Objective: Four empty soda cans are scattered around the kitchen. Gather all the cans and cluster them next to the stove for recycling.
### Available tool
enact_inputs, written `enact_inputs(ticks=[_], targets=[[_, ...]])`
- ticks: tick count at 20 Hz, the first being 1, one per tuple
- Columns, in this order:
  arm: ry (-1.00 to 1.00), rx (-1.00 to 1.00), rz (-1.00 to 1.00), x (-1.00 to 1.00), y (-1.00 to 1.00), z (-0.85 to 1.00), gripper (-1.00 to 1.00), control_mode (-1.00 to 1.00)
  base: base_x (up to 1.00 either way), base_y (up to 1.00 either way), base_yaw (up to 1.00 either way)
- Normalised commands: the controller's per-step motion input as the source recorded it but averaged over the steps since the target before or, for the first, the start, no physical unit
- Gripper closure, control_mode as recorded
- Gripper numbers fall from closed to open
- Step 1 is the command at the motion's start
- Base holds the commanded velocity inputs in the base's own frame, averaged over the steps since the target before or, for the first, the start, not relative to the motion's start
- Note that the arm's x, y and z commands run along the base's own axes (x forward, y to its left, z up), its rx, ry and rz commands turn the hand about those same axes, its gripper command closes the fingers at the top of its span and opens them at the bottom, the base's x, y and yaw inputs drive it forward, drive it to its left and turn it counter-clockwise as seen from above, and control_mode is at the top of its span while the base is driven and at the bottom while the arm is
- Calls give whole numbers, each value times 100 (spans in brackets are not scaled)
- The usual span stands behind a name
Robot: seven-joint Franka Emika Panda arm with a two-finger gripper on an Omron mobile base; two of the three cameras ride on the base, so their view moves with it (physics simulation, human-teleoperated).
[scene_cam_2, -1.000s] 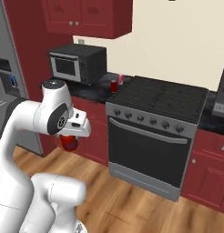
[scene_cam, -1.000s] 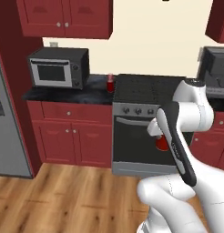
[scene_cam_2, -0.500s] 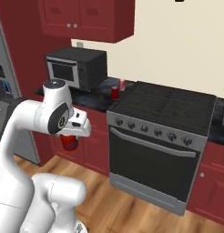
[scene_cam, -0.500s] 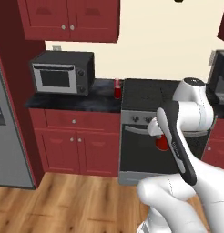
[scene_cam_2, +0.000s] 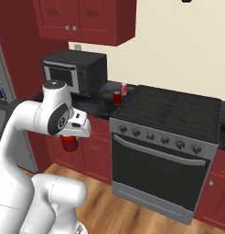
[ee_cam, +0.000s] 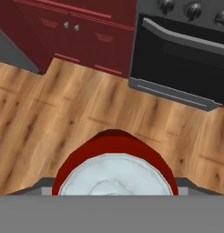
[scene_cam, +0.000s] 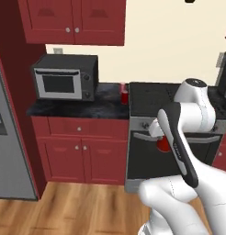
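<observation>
My gripper (scene_cam_2: 71, 135) is shut on a red soda can (scene_cam_2: 68, 142), carried low in front of the red cabinets, left of the stove (scene_cam_2: 171, 110). In the hand view the can's silver top (ee_cam: 114, 175) sits close at the bottom, over the wood floor, with the stove's oven door (ee_cam: 177, 54) ahead. From the left base view the held can (scene_cam: 163, 144) peeks out behind my forearm. Two more soda cans stand on the black counter by the stove's left edge: a red one (scene_cam_2: 117, 98) and another just behind it (scene_cam_2: 124, 88). They also appear in the left base view (scene_cam: 124, 94).
A black microwave (scene_cam: 65, 77) stands on the counter (scene_cam: 64, 108) to the left, with red upper cabinets (scene_cam: 73, 20) above. A grey fridge (scene_cam: 7, 151) flanks the far left. Red lower cabinets (ee_cam: 77, 32) run beside the stove. Wood floor (ee_cam: 63, 113) lies open below.
The whole scene has shifted and grown as the base drove closer to the counter and stove. The red can stays in my gripper and the arm's pose is unchanged.
</observation>
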Motion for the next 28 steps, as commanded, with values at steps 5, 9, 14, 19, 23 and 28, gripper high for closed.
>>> enact_inputs(ticks=[5, 9, 14, 19, 23, 28], targets=[[0, 0, 0, 0, 0, 0, 100, 100, 65, 33, -9], [0, 0, 0, 0, 0, 0, 100, 100, 66, 28, -8], [0, 0, 0, 0, 0, 0, 100, 100, 61, 25, -8], [0, 0, 0, 0, 0, 0, 100, 100, 56, 25, -8], [0, 0, 0, 0, 0, 0, 100, 100, 49, 23, -8], [0, 0, 0, 0, 0, 0, 100, 100, 50, 23, -8]])
